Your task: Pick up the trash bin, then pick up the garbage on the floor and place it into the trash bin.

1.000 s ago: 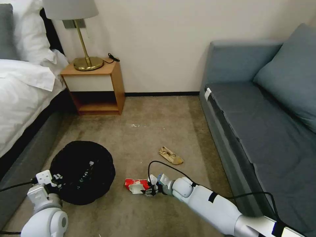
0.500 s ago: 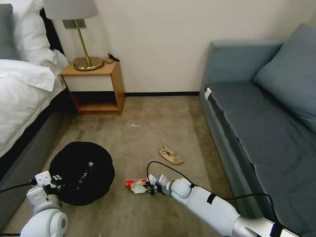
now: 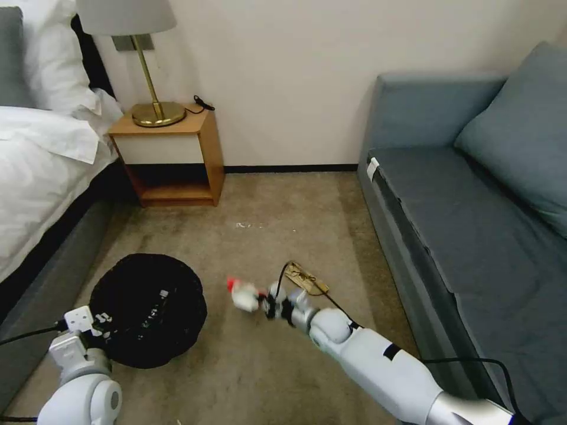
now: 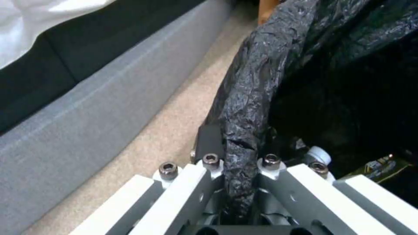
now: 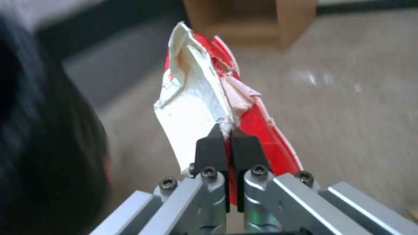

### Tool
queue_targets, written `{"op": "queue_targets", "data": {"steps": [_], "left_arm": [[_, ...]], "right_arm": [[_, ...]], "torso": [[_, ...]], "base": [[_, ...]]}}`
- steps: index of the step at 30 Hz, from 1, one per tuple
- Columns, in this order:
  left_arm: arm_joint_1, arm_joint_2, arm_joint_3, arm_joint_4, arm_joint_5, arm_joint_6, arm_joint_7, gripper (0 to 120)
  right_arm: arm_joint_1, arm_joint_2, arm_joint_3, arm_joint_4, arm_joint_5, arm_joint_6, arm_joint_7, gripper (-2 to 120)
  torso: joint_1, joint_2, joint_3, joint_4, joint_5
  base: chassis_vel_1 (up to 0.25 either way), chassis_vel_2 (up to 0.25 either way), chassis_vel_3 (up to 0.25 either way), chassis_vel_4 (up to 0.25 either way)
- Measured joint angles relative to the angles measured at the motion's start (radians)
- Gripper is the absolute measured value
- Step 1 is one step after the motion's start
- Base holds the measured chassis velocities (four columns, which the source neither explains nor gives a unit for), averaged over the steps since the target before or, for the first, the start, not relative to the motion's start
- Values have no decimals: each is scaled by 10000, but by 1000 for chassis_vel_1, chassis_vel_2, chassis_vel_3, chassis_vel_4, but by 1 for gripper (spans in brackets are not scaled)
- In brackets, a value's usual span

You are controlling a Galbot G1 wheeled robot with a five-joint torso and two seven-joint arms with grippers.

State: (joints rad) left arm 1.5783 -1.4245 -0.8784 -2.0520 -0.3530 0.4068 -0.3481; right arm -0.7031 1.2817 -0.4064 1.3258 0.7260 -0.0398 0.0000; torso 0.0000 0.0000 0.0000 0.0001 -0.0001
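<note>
Since the earlier frames, the right gripper (image 3: 264, 302) is rising from the carpet, carrying the red-white packet (image 3: 243, 294) clear of the floor.

Nearest the robot, the left gripper (image 3: 94, 323) is holding the trash bin (image 3: 147, 307) by its near rim; in the left wrist view its fingers (image 4: 209, 143) are clenching a fold of the black plastic bag (image 4: 248, 98) over that rim. A clear plastic bottle (image 4: 378, 164) is lying inside the bin.

Further out, the right gripper's fingers (image 5: 213, 147) are closing tightly on the packet's lower edge (image 5: 204, 98), and the packet is standing up from them, crumpled. It is hanging above the carpet (image 3: 266, 236), to the right of the bin and apart from it.

Beyond the gripper, the tan paper piece (image 3: 307, 278) is lying on the floor, with the nightstand (image 3: 171, 153) against the far wall.

Judged procedure: keep the pinch firm, since only an edge is being gripped. Carry the packet leftward until it is over the bin's open mouth, not the rim. Keep the bin steady on the left side. Release only when the packet is above the opening.
</note>
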Motion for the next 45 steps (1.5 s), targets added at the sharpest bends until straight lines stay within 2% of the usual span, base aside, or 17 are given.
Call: {"op": "queue_targets", "data": {"steps": [6, 10, 15, 19, 23, 25, 28, 32, 34, 38, 39, 42, 44, 45], "left_arm": [[59, -68, 91, -97, 103, -4, 1, 3], [121, -142, 146, -221, 135, -5, 8, 3], [134, -190, 203, -329, 138, 5, 18, 3], [134, -207, 239, -408, 136, 44, 48, 3], [145, -203, 247, -513, 35, 49, 92, 3], [159, -202, 252, -547, 6, 54, 103, 3], [230, -224, 273, -667, -14, 162, 117, 3], [310, -250, 289, -801, -22, 247, 125, 3], [324, -264, 295, -843, -23, 256, 128, 3], [336, -288, 308, -893, -19, 269, 133, 3], [336, -288, 308, -893, -19, 269, 133, 3], [308, -287, 309, -851, -15, 270, 137, 3], [302, -287, 308, -835, -14, 271, 138, 3], [290, -286, 309, -804, -13, 272, 138, 3]], "right_arm": [[255, -37, -900, 1281, -55, 384, 61, 1], [458, 12, -1545, 1610, -232, 820, -234, 1], [641, 81, -2090, 1634, -587, 1256, -546, 1], [687, 108, -2341, 1532, -890, 1779, -1301, 1], [650, 108, -2450, 1420, -1238, 2015, -1650, 1], [643, 121, -2493, 1357, -1470, 2015, -1584, 1], [602, 228, -2658, 1212, -2082, 1789, -887, 1], [592, 272, -2753, 1273, -2118, 1543, -528, 1], [592, 279, -2757, 1303, -2114, 1514, -504, 4], [592, 286, -2759, 1385, -2107, 1447, -495, 20], [592, 286, -2759, 1385, -2107, 1447, -495, 20], [580, 245, -2736, 1555, -2066, 1365, -538, 36], [575, 239, -2724, 1567, -2034, 1367, -556, 38], [562, 227, -2680, 1595, -1945, 1412, -605, 45]], "torso": [[0, 0, 0, -1, 0], [0, 0, 0, 0, 1], [0, 0, 0, 0, 0], [0, 0, 0, -1, 0], [0, 0, 0, -1, 1], [0, 0, 0, -2, 0], [0, 0, 0, -2, 0], [0, 0, 0, -1, 0], [-1, 0, 0, -1, 0], [0, 0, 0, -2, 0], [0, 0, 0, -2, 0], [0, 0, 0, -1, 1], [0, 0, 0, -1, 0], [0, 0, 0, -1, 0]], "base": [[0, 0, 0, 0], [0, 0, 0, 0], [0, 0, 0, 0], [0, 0, 0, 0], [0, 0, 0, 0], [0, 0, 0, 0], [0, 0, 0, 0], [0, 0, 0, 0], [0, 0, 0, 0], [0, 0, 0, 0], [0, 0, 0, 0], [0, 0, 0, 0], [0, 0, 0, 0], [0, 0, 0, 0]]}}
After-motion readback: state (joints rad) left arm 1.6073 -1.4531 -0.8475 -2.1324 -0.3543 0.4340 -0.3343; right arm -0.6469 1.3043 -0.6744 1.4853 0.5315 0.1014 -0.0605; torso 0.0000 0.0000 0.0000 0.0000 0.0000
